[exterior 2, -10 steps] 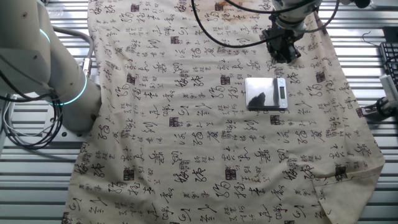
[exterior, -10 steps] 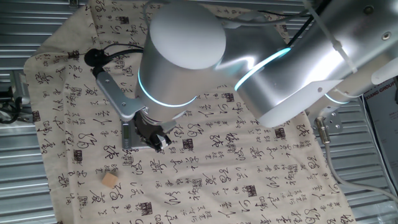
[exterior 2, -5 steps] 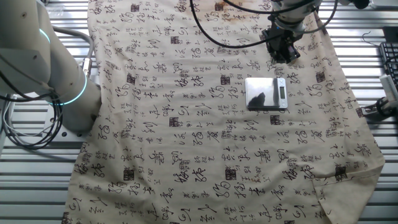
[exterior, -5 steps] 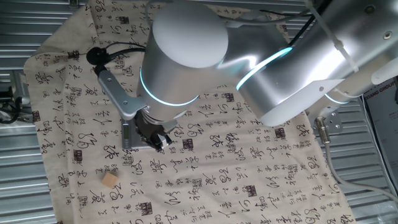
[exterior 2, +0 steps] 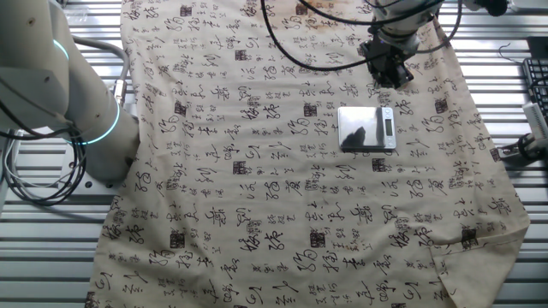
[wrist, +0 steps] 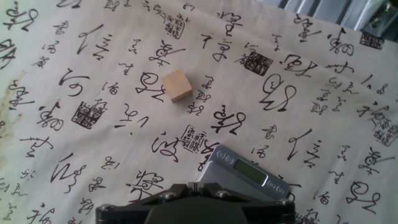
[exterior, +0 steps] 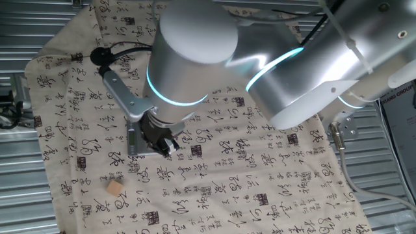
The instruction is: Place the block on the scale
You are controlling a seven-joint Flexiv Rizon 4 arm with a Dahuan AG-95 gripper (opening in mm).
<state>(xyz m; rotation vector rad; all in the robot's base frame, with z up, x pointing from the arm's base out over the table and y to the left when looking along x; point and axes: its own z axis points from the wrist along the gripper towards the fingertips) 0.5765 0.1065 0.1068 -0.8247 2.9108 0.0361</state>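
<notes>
One fixed view: large silver arm w/ cyan light rings fills centre and right. Gripper [exterior: 166,144] hangs low over the cloth [exterior: 260,182], a beige sheet printed w/ black calligraphy. Dark fingertips look close together, nothing between them; exact gap can't be told here. Scale [exterior: 134,144] mostly hidden behind the gripper, only its left edge shows. Block [exterior: 115,188] lies on the cloth, near-left of the gripper, apart from it, not touching the scale. Black cable [exterior: 117,53] curls at far left.

Other fixed view: gripper [exterior 2: 387,70] sits at the far side of the cloth [exterior 2: 257,197], just beyond the scale [exterior 2: 366,128]. Scale is a flat bright silver square, lighter strip along its right edge, nothing on it but a dark reflection. Block not visible in this view. Arm base [exterior 2: 60,94] w/ cyan ring stands at left, off the cloth edge.

Hand view: block [wrist: 176,84] upper centre, tan cube, plain faces, resting on cloth [wrist: 74,74]. Scale [wrist: 249,171] corner w/ display strip at bottom centre, well apart from block. Gripper body [wrist: 196,202] at bottom edge; fingertips in frame, closed together.
</notes>
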